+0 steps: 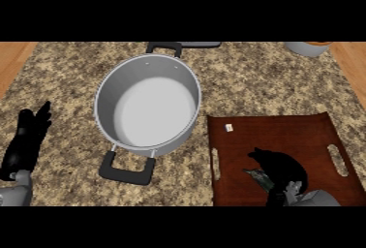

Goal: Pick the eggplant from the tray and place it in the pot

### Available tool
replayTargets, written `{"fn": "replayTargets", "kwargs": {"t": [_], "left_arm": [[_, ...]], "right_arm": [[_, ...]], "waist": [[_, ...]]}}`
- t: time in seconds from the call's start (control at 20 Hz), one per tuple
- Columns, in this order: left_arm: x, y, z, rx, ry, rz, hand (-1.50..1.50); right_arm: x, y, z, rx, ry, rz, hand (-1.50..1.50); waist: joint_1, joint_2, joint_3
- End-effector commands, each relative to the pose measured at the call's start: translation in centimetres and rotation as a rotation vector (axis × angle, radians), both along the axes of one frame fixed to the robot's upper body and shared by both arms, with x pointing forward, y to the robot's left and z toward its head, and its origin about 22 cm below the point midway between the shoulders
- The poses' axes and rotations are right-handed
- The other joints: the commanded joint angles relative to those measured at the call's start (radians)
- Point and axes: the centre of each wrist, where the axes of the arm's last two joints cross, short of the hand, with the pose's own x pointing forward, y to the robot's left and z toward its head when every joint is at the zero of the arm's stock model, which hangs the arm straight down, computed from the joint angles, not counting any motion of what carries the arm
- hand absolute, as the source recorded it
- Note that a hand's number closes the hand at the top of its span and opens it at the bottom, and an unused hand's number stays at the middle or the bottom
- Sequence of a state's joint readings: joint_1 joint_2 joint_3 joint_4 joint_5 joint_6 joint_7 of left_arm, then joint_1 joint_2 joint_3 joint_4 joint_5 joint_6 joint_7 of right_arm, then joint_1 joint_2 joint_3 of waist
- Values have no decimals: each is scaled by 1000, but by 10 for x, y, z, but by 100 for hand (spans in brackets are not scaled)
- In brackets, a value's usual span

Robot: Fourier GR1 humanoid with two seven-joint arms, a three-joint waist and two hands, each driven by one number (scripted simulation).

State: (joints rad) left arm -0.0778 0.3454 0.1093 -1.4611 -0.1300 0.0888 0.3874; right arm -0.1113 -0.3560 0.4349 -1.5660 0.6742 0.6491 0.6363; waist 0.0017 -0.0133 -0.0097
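My left hand [28, 135] rests open at the table's [64, 72] left edge. The pot [148, 104] stands in the middle. On the tray [286, 133], my right hand [282, 167] curls over the mostly hidden eggplant [259, 178].

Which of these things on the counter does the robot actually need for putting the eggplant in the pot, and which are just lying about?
For the job:
- tray
- pot
- right hand, curled over the tray; the eggplant is mostly hidden under it

Just lying about:
- small pale object on the tray
- container at the far right edge
- left hand, resting open at the left
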Motion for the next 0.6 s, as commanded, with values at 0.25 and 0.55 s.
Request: {"fn": "replayTargets", "kwargs": {"t": [0.25, 0.55], "left_arm": [[18, 1, 2, -10, 3, 13, 0], [14, 11, 3, 0, -26, -10, 0]], "right_arm": [[0, -6, -9, -3, -105, 105, 150], [17, 9, -3, -17, -201, 131, 150]], "waist": [[-4, 14, 10], [1, 14, 10]]}}
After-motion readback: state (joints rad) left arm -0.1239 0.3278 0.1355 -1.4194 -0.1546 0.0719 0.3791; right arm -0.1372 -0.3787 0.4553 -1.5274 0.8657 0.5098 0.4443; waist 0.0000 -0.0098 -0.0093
